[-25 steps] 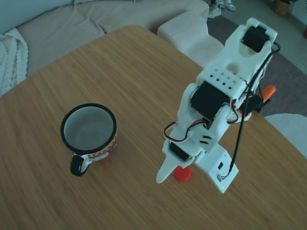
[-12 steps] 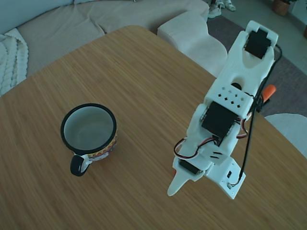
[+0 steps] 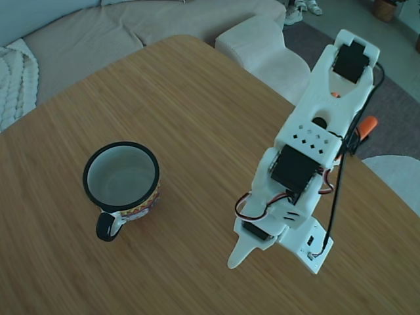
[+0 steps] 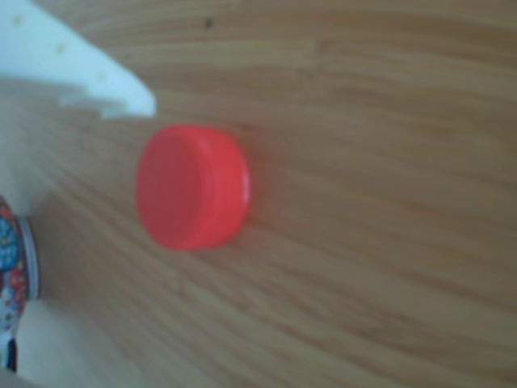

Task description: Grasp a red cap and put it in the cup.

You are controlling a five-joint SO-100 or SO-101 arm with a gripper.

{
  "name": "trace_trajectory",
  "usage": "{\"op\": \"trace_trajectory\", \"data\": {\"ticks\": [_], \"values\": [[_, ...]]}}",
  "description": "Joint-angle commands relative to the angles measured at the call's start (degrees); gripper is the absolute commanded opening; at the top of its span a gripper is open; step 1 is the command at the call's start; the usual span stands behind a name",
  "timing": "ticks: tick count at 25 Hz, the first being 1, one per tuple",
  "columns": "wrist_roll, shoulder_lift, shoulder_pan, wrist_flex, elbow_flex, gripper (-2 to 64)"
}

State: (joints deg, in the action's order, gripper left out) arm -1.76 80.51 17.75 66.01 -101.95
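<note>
The red cap [image 4: 192,187] lies flat on the wooden table in the other view, just below the tip of one white finger [image 4: 89,77]; no second finger shows there. In the fixed view the cap is hidden under my gripper [image 3: 246,252], which hangs low over the table with its pointed white finger [image 3: 236,257] aimed down-left. Nothing is held and the jaws look open. The cup [image 3: 122,180], a white mug with black rim and handle, stands upright and empty well to the left of the gripper. A sliver of its patterned base [image 4: 10,259] shows at the other view's left edge.
The round wooden table [image 3: 164,98] has its edge close behind the arm on the right. A beige sofa [image 3: 131,26] and a cushion [image 3: 259,46] lie beyond it. An orange part of the arm [image 3: 367,125] sits near the base.
The arm has swung slightly right and lower over the cap. The red cap, visible beside the finger a second ago, is now covered by the gripper in the fixed view.
</note>
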Motion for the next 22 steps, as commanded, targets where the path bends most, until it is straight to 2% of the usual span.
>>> {"op": "trace_trajectory", "data": {"ticks": [1, 9, 13, 22], "values": [[0.2, 3.0, -0.2, -0.5, -0.6, 48.3], [0.1, 6.9, -1.9, -0.7, -6.9, 48.6], [0.1, 8.4, -1.7, -4.0, -10.5, 48.3], [0.1, 7.7, -1.4, -4.1, -10.8, 48.2]]}}
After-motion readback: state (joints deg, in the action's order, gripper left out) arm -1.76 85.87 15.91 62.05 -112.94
